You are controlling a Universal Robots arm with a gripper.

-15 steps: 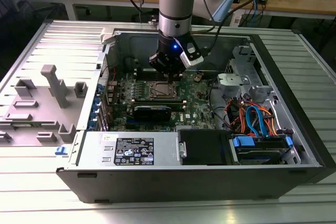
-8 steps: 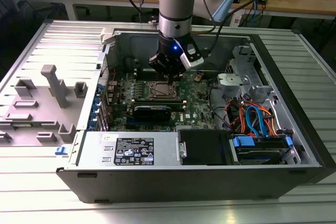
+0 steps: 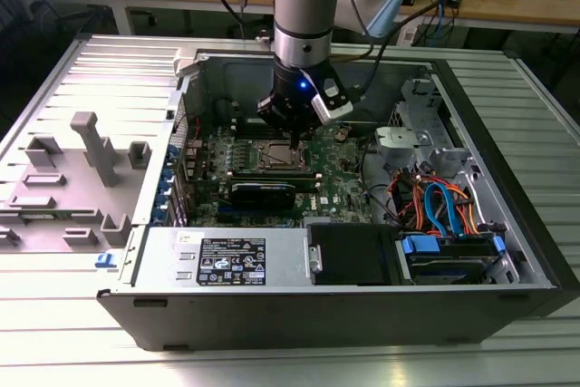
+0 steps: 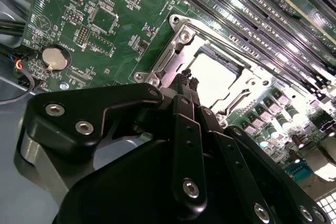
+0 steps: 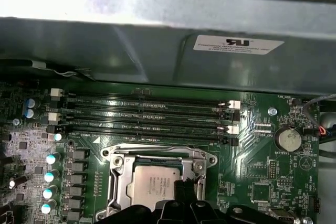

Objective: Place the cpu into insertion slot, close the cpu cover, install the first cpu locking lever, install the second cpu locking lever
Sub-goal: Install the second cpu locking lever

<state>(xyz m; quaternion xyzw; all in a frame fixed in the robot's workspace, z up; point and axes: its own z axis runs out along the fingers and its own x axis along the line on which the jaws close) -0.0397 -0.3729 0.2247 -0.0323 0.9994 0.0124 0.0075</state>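
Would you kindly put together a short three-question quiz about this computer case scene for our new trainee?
1. True or false: the cpu already lies in the insertion slot.
2. Multiple choice: the gripper hovers over a) the hard drive bay, b) the cpu cover, c) the power supply.
3. Fill in: the round coin battery sits on the green ___.

Key: 1 true; 2 b; 3 motherboard.

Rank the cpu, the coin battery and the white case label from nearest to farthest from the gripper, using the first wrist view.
1. cpu, seated in the socket right at the gripper.
2. coin battery, off to the side on the green board.
3. white case label, on the metal wall beyond the memory slots.
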